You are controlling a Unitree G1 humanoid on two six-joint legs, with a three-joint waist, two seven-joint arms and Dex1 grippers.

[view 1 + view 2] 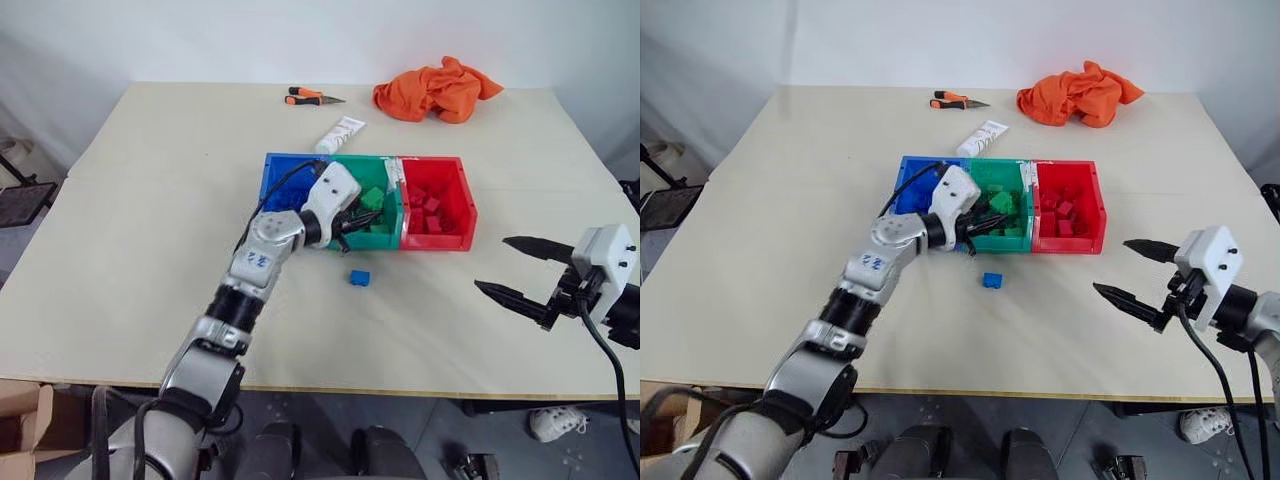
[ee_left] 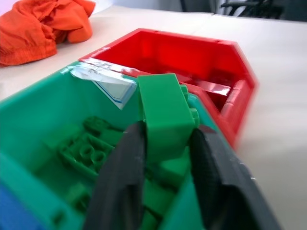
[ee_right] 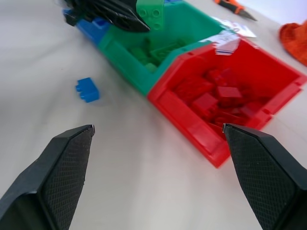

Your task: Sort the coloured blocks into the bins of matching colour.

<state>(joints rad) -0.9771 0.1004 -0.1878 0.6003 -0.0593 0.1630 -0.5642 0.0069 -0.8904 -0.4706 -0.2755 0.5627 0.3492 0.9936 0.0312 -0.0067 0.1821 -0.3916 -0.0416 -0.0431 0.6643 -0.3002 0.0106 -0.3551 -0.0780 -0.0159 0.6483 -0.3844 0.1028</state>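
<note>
Left gripper [image 2: 165,158] over the green bin [image 1: 385,232], fingers pinching a green block [image 2: 165,112] (more green ones lie below). Right gripper [image 1: 1133,273] near right, fingers spread wide, empty. Blue block [image 1: 360,278] on table [image 1: 150,250], just near of the bins.

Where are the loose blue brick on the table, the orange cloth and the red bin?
blue brick [image 1: 360,278]: left eye view, on its top face.
orange cloth [image 1: 436,90]: left eye view, middle of the crumpled heap.
red bin [image 1: 1068,246]: right eye view, on its near wall.
</note>
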